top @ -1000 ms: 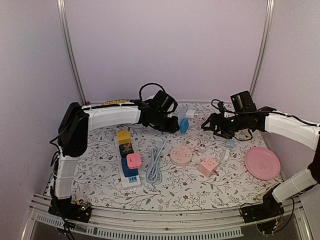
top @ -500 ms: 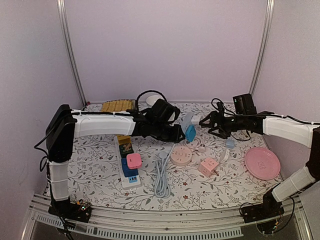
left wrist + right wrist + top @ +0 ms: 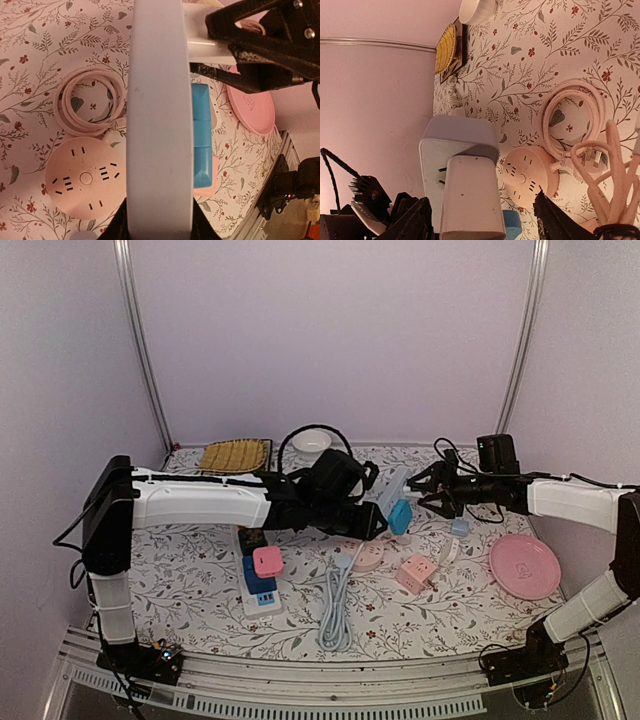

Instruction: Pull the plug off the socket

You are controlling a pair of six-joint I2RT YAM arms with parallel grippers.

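Note:
My left gripper is shut on a pale grey power strip and holds it above the table. In the left wrist view the strip fills the middle, with a blue plug in its right face. A white plug sits in the strip's far end. My right gripper is open around this white plug, its fingers apart from the plug's sides. In the left wrist view the right gripper shows at the top right.
A round pink socket with a coiled cable, a pink cube adapter and a pink plate lie below. A white strip with coloured plugs lies left. A bowl and yellow mat sit at the back.
My left arm has carried the strip to the right, dragging its grey cable along. My right gripper has stayed in about the same place and now stands around the white plug.

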